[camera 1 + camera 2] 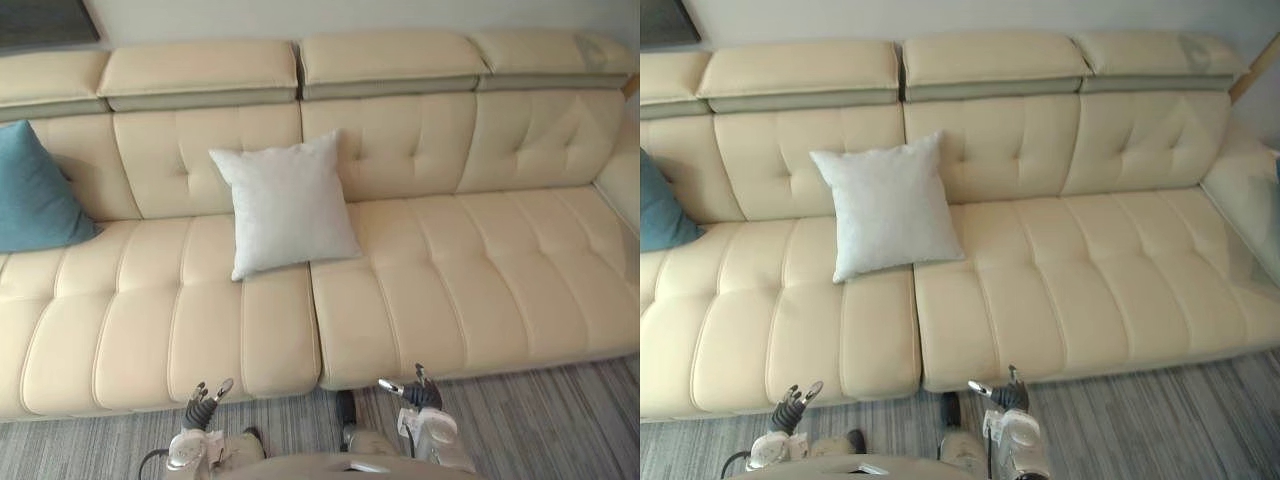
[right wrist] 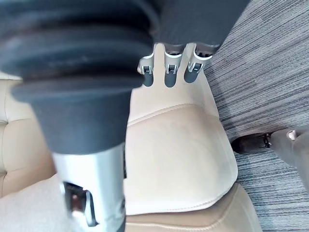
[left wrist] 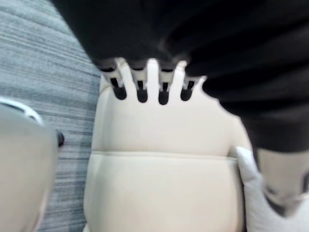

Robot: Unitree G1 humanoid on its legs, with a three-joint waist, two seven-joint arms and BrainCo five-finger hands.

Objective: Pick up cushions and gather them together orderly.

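Cream sofa (image 1: 400, 150) back props your white cushion (image 1: 285, 205) leaning, teal cushion (image 1: 35, 190) well apart; left hand (image 1: 200, 408) and right hand (image 1: 422, 394) hang low, fingers loosely spread, seemingly empty.

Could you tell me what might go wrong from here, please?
The white cushion leans against the back of the sofa; a corner grip may let it flop down.
The teal cushion sits far at the left end, likely beyond easy reach.
The left robot hand and right robot hand hang low and could catch the sofa's front edge rising.
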